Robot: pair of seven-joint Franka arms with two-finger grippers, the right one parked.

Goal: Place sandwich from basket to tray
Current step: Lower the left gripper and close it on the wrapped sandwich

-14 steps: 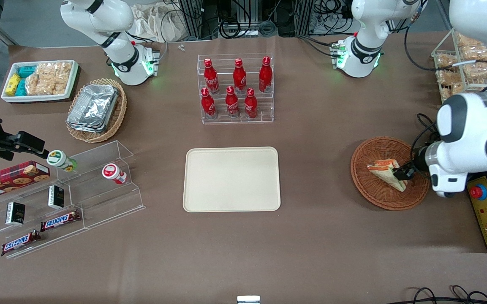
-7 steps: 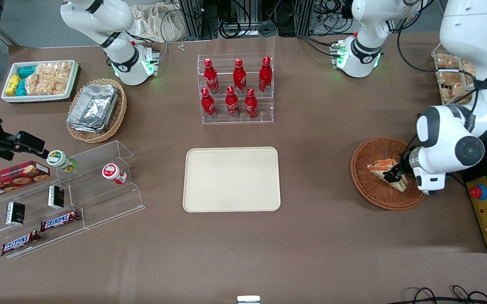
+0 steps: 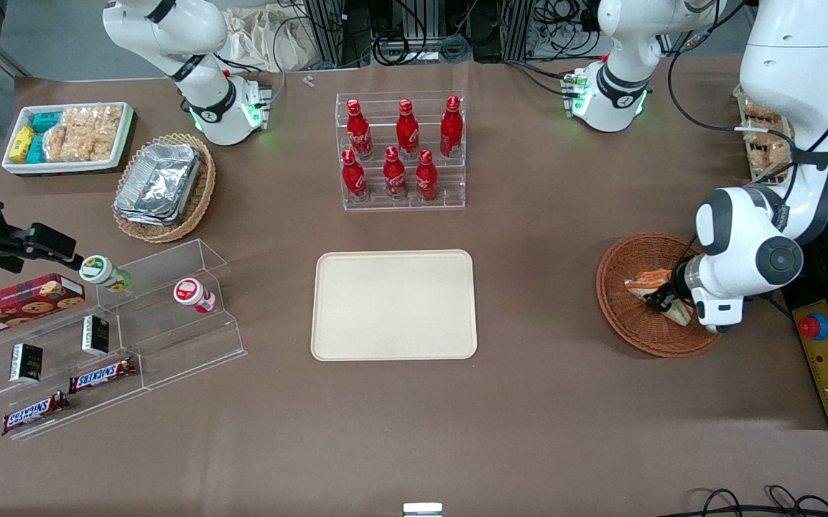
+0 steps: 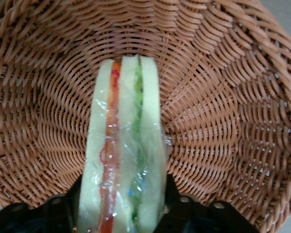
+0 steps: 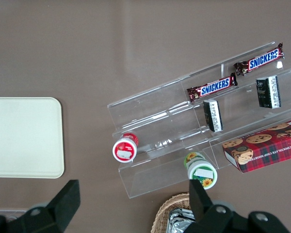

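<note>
i see a wide brown table (image 3: 528, 402) filling the front view, with cable bundles and rack frames along its edge farthest from the camera. the cream tray (image 3: 393, 304) lies flat in the middle of the table, nothing on it. farther from the camera than the tray stands a clear tiered rack of red bottles (image 3: 401, 149). toward the parked arm's end i see a stepped acrylic shelf (image 3: 119, 337) with snickers bars (image 3: 101, 374), a cookie box (image 3: 19, 304) and two small capped jars (image 3: 194, 295). farther from the camera than that shelf sit a tan wicker basket with foil containers (image 3: 162, 185) and a white box of snacks (image 3: 67, 136). toward the working arm's end lies the round reddish-brown basket (image 3: 629, 327), well apart from the tray, and beside it a yellow control box with a red button (image 3: 826, 359).

the sandwich (image 4: 123, 160) lies in the basket, its cut edge with orange, green and red layers under clear wrap facing the wrist camera. my gripper (image 3: 661, 300) is down inside the basket, one dark finger (image 4: 56, 213) on each side of the wedge, both pressed against the bread, so it is clamped on the sandwich. whether the sandwich rests on the weave or is lifted off it, i cannot tell.
</note>
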